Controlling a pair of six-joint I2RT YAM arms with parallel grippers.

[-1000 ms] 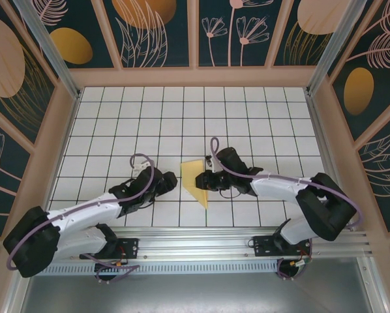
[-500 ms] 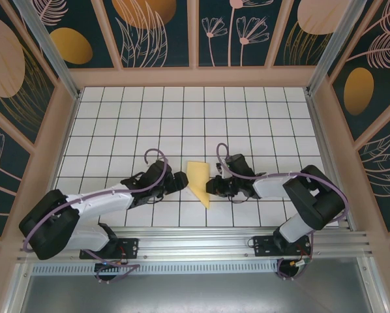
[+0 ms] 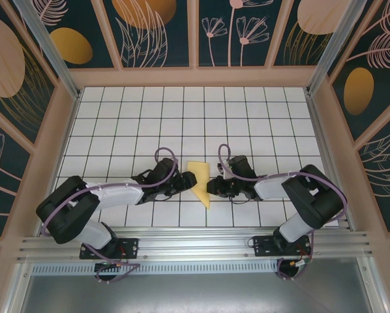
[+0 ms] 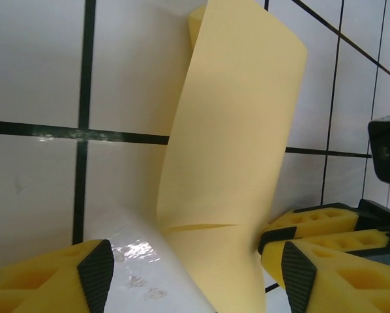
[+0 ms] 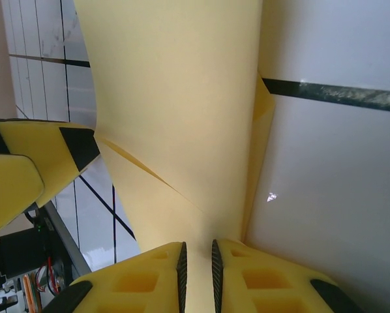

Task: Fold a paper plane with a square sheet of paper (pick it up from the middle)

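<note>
The square sheet of paper [image 3: 199,179] is a narrow, creased pale-yellow shape standing partly off the tiles between my two grippers. My right gripper [image 3: 212,187] is slightly open at its right edge; in the right wrist view the paper [image 5: 175,98] shows between and beyond the parted pads of that gripper [image 5: 198,274]. My left gripper [image 3: 187,180] is at the paper's left edge. In the left wrist view the gripper [image 4: 196,280] stands open, and the curled paper [image 4: 234,143] runs down between its wide-apart pads, with a gap on each side.
White grid-tiled table [image 3: 117,130] with raised wooden walls [image 3: 51,150] on three sides. An aluminium rail [image 3: 195,244] with both arm bases runs along the near edge. The right gripper's yellow fingers [image 4: 319,225] sit close beside my left fingertips.
My left arm has stretched to the right until its gripper straddles the paper's left edge, and its jaws have narrowed a little. The right gripper has stayed slightly open beside the paper and dropped slightly nearer.
</note>
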